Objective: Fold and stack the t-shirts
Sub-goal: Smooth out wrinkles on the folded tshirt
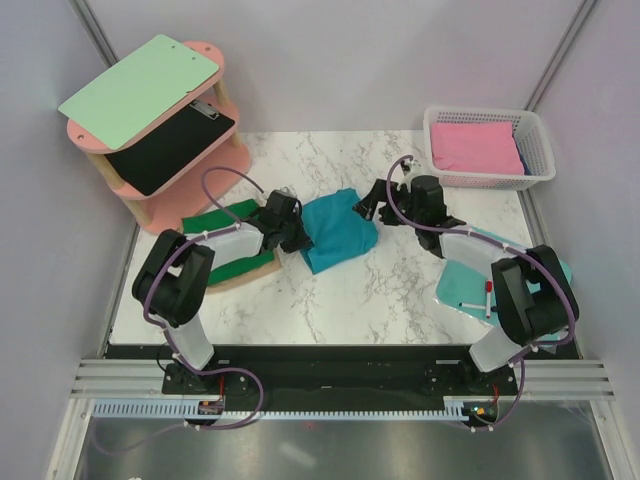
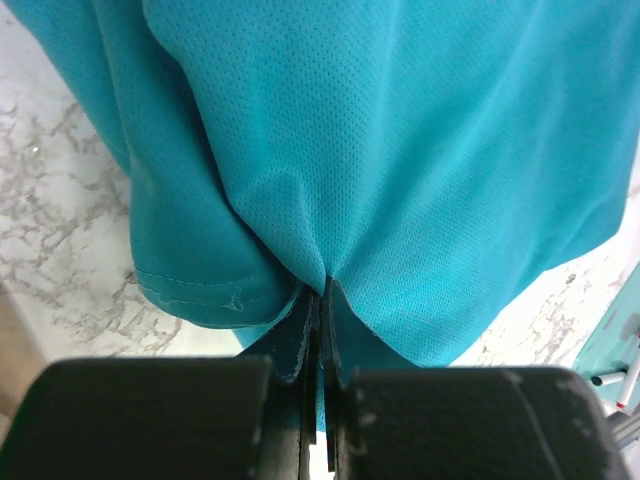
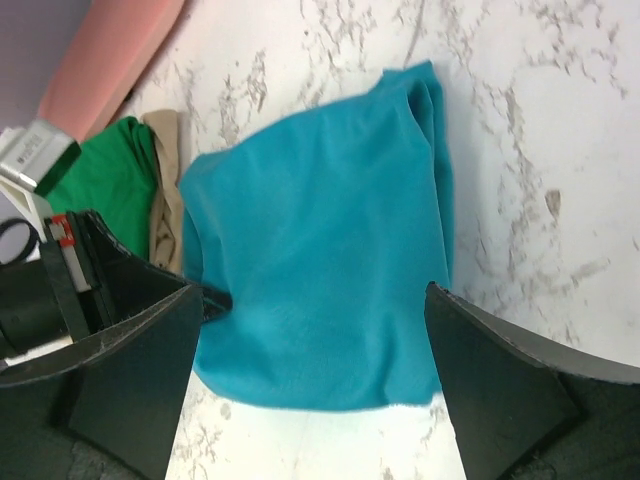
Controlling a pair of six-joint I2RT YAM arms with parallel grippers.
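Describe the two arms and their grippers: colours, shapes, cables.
The left arm and right arm both have white shell links between bulky black joints, and a purple cable loops along each. The left gripper has thin, flat black fingers. The right gripper shows broad, black, wedge-shaped fingers. No readable markings show.

The left arm (image 1: 215, 248) is seen folded up at the elbow, then reached forward and inward. At its end the left gripper (image 2: 320, 300) is clamped tight: the fingers (image 2: 296, 335) are pressed flat together, a fold of the teal t-shirt (image 2: 420, 150) pinched between them. Over on the other side, the right arm (image 1: 468, 243) is stretched forward and angled in toward its partner. The right gripper (image 3: 315, 295) is spread wide, its fingers (image 3: 130, 370) set well apart, with cloth seen in the gap.
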